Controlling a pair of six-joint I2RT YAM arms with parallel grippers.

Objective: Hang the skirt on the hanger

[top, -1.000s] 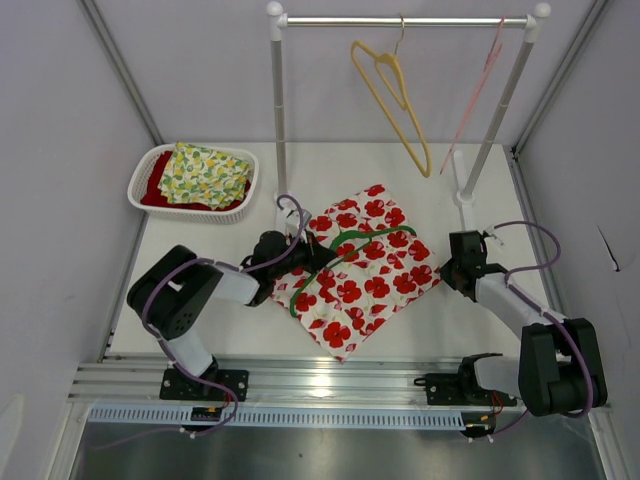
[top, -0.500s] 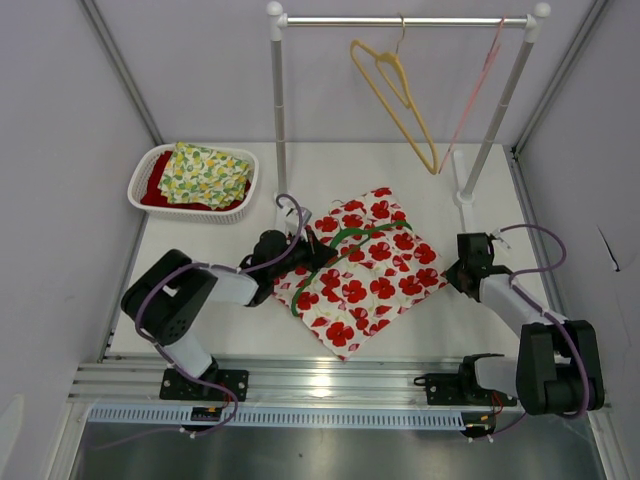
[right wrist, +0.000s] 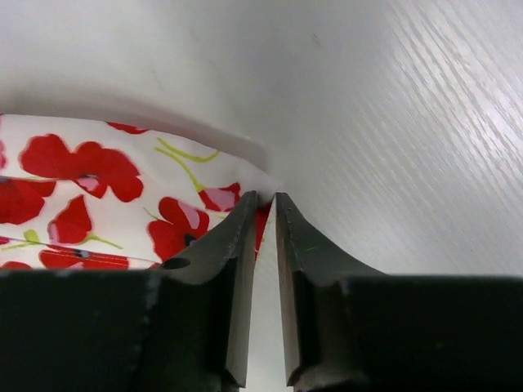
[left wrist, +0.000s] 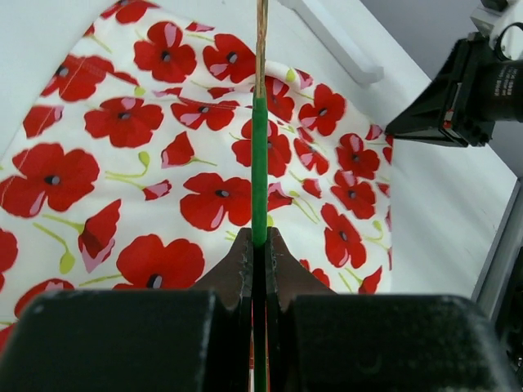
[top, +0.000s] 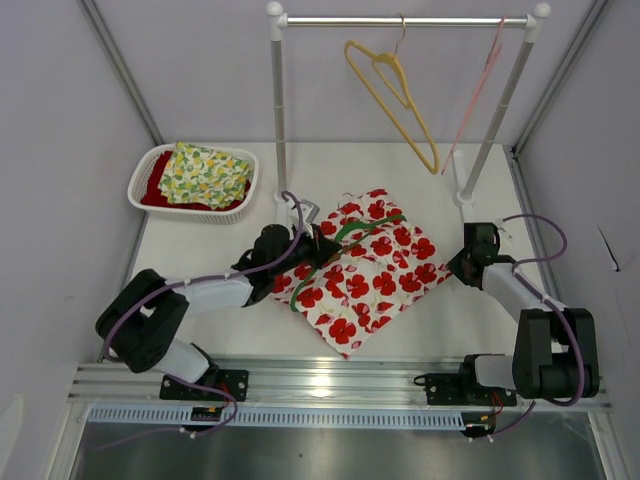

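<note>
The skirt [top: 365, 275], white with red poppies, lies flat on the table's middle. A green hanger [top: 345, 240] lies across its upper left part. My left gripper [top: 315, 255] is at the skirt's left edge and shut on the green hanger's bar [left wrist: 259, 163], which runs straight out from between the jaws [left wrist: 259, 238] over the fabric [left wrist: 163, 163]. My right gripper [top: 455, 268] is at the skirt's right corner, its jaws nearly together with the corner of the fabric [right wrist: 98, 188] pinched at the tips [right wrist: 263, 200].
A clothes rack [top: 400, 20] stands at the back with a yellow hanger [top: 395, 95] and a pink hanger [top: 475, 90] on its bar. A white basket [top: 150, 165] of folded clothes [top: 205, 172] sits at the back left. The right arm [left wrist: 466, 90] shows in the left wrist view.
The skirt and green hanger have hardly moved. My right gripper hardly moved and is still at the corner. My left gripper rose a little, still holding the hanger.
</note>
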